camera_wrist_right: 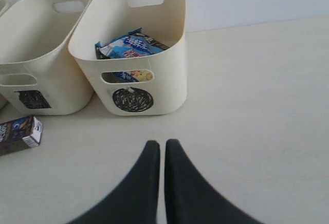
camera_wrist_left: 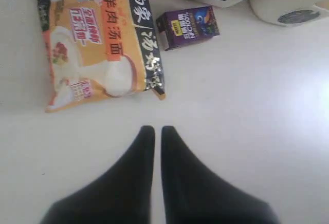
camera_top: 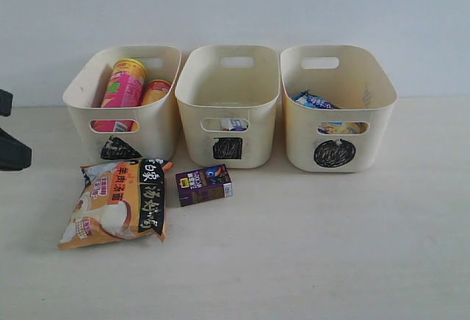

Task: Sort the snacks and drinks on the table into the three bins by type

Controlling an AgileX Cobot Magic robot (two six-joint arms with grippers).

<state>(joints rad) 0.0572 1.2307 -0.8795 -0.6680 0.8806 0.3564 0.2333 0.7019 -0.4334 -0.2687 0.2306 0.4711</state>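
Three cream bins stand in a row on the table (camera_top: 330, 246). The left bin (camera_top: 158, 125), marked with a triangle, holds a pink chip tube (camera_top: 121, 89) and a yellow one (camera_top: 156, 91). Through the handle slot of the middle bin (camera_top: 261, 125), marked with a square, a blue-and-white carton (camera_top: 234, 124) shows. In the right bin (camera_top: 382, 114), marked with a circle, lies a blue packet (camera_top: 314, 100) (camera_wrist_right: 131, 45). An orange-and-white packet (camera_top: 117, 202) (camera_wrist_left: 97, 39) and a dark purple carton (camera_top: 203, 186) (camera_wrist_left: 188, 26) lie in front of the bins. My left gripper (camera_wrist_left: 154, 129) and right gripper (camera_wrist_right: 162, 143) are shut and empty above bare table.
A dark part of my left arm (camera_top: 11, 147) shows at the left edge of the exterior view. A pale wall (camera_top: 235, 4) rises right behind the bins.
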